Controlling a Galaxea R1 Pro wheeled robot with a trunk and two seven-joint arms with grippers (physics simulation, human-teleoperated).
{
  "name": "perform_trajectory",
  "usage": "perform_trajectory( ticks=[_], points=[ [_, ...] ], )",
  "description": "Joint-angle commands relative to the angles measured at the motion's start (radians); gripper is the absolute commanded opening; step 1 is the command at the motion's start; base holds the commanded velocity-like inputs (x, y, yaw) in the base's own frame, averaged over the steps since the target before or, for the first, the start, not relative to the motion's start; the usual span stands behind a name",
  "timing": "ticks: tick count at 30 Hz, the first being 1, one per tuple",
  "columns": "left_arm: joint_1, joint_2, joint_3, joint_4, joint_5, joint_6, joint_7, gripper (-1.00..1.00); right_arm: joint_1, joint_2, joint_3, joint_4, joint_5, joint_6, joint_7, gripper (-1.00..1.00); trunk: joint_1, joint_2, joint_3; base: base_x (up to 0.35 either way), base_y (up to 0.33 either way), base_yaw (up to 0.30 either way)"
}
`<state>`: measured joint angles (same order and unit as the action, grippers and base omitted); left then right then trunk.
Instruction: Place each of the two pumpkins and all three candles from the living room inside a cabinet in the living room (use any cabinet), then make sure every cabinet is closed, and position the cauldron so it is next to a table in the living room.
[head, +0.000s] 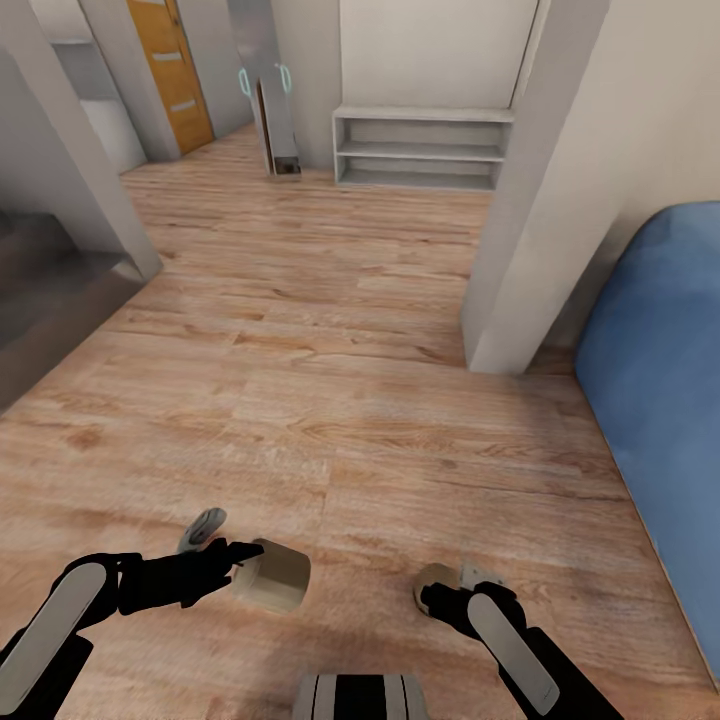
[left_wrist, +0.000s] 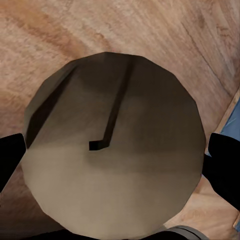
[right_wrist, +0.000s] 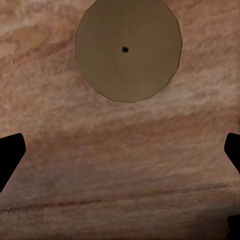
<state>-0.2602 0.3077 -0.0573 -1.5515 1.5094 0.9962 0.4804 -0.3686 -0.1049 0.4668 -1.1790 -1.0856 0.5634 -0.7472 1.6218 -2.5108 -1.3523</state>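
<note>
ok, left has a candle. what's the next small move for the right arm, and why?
Probably slide the right gripper over the loose candle until it sits between the jaws, then descend. Those jaws stand wide open, and that candle sits on the wooden floor, off the line between them. The left gripper grips its own candle.

A wood floor runs ahead to a low grey shelf against the far wall, with an orange door at the far left. A white pillar stands at right, just beside a blue sofa
</note>
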Motion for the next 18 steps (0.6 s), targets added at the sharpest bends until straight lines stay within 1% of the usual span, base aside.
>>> perform_trajectory(
  ticks=[1, 4, 10, 13, 15, 16, 17, 18],
  points=[
    [-0.001, 0.001, -0.001, -0.001, 0.013, -0.001, 0.010, -1.00, -0.001, -0.001, 0.003, -0.001, -0.007, 0.001, -0.008, 1.00, 0.000, 0.000, -0.001, 0.000, 0.000, 0.000],
    [-0.001, 0.001, -0.001, -0.001, 0.015, -0.001, 0.010, -1.00, -0.001, -0.001, 0.003, 0.001, -0.007, 0.001, -0.008, 1.00, 0.000, 0.000, -0.001, 0.000, 0.000, 0.000],
    [-0.001, 0.002, -0.001, -0.001, 0.040, 0.000, 0.011, -1.00, -0.001, -0.001, 0.003, 0.001, -0.007, 0.001, -0.008, 1.00, 0.000, 0.000, -0.001, 0.002, 0.000, 0.000],
    [-0.001, 0.002, -0.003, -0.001, 0.055, 0.001, 0.011, -1.00, -0.001, -0.001, 0.003, 0.001, -0.007, 0.001, -0.008, 1.00, 0.000, 0.000, -0.001, 0.097, 0.000, 0.000],
    [0.000, 0.004, -0.003, -0.001, 0.080, 0.002, 0.010, -1.00, -0.001, -0.001, 0.003, 0.001, -0.007, 0.001, -0.008, 1.00, 0.000, 0.000, -0.001, 0.042, 0.000, 0.000],
    [0.001, 0.014, -0.008, -0.001, 0.113, 0.002, 0.010, -1.00, -0.001, -0.001, 0.003, 0.001, -0.007, 0.001, -0.008, 1.00, 0.000, 0.000, -0.001, 0.019, 0.000, 0.000],
    [0.001, 0.019, -0.010, -0.001, 0.123, 0.002, 0.010, -1.00, -0.001, -0.001, 0.003, 0.001, -0.007, 0.001, -0.008, 1.00, 0.000, 0.000, -0.001, 0.015, 0.000, 0.000],
    [0.001, 0.033, -0.017, -0.001, 0.145, 0.002, 0.010, -1.00, -0.001, -0.001, 0.003, 0.001, -0.007, 0.001, -0.008, 1.00, 0.000, 0.000, -0.001, 0.015, 0.000, 0.000]
  ],
)
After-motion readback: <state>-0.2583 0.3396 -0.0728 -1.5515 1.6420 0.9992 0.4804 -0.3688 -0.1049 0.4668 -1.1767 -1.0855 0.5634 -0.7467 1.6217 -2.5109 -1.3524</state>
